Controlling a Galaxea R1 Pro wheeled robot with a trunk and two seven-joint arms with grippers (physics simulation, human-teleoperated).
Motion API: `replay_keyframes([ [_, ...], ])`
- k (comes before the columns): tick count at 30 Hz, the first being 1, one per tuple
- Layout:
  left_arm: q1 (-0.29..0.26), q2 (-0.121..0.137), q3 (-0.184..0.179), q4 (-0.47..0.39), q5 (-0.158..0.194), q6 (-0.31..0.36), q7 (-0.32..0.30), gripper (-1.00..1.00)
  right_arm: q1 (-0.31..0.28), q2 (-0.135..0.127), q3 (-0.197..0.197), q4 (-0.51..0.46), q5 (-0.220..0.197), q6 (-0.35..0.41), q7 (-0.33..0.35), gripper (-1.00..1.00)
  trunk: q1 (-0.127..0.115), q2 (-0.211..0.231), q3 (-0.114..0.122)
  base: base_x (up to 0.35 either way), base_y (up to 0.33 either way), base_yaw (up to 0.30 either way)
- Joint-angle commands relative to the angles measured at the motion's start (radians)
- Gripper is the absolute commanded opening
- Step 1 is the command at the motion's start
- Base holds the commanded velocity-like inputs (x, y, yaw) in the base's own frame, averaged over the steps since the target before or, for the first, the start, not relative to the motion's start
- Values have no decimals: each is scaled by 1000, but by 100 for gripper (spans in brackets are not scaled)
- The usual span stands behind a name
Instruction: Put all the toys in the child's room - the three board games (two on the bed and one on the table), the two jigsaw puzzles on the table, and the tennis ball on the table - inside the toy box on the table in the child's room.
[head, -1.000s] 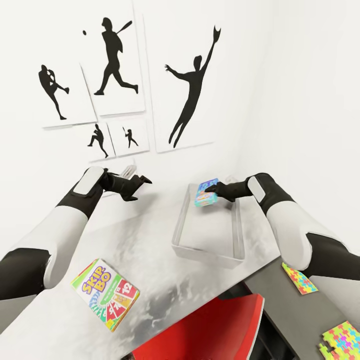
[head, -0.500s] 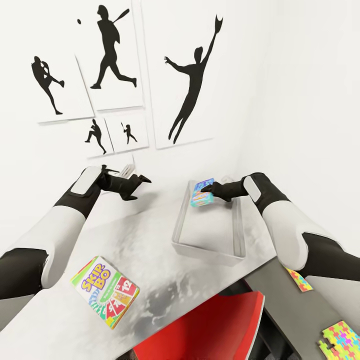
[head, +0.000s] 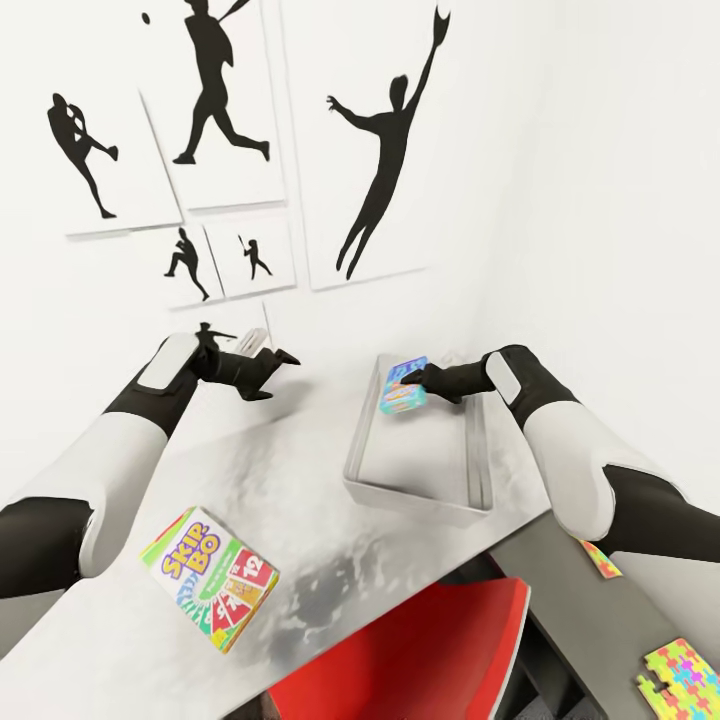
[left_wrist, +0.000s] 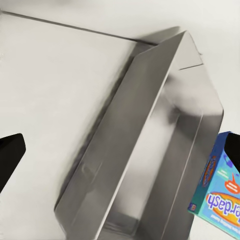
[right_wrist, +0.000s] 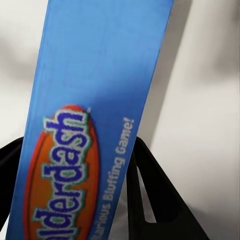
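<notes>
My right gripper (head: 414, 380) is shut on a small blue board game (head: 404, 386) and holds it tilted over the far end of the pale grey toy box (head: 410, 497). In the right wrist view the blue board game (right_wrist: 95, 100) sits between the black fingers (right_wrist: 150, 195). The SKIP-BO board game (head: 213, 580) lies flat on the table (head: 300, 480), near its front left. My left gripper (head: 272, 374) hovers open and holds nothing above the table, left of the toy box (left_wrist: 135, 135). Two jigsaw puzzles (head: 686, 681) (head: 598, 557) lie on a lower dark surface at the right.
A red chair (head: 420, 650) is tucked under the table's front edge. The white wall with black baseball-player prints (head: 375, 150) stands right behind the table. A lower dark grey desk (head: 560, 590) adjoins the table at the right.
The head camera has shifted a little, so the prints sit further left and higher. My right gripper still holds the blue game over the toy box, barely moved. The left arm stays put.
</notes>
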Motion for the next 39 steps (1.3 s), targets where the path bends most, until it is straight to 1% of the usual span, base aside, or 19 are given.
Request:
replay_keyframes([
  [1,-1,1,-5,-1,11,-1,8,100,-1,0,-4,-1,-9,7,-5,-100,1,-2,-4,0,0,0],
  [7,0,2,-5,-1,11,-1,7,100,-4,-4,-4,-1,-9,7,-4,-100,1,-2,-13,0,0,0],
  [14,0,2,-5,-1,11,11,6,100,-24,-10,-4,-2,-9,7,-1,-100,1,-2,-25,0,0,0],
  [26,0,2,-5,-1,11,23,6,100,-34,-11,-5,-7,-9,6,2,-100,1,-2,-44,0,0,0],
  [39,0,2,-5,-1,11,24,6,100,-23,-12,-5,-51,-9,-7,-2,-100,1,-2,-50,0,0,0],
])
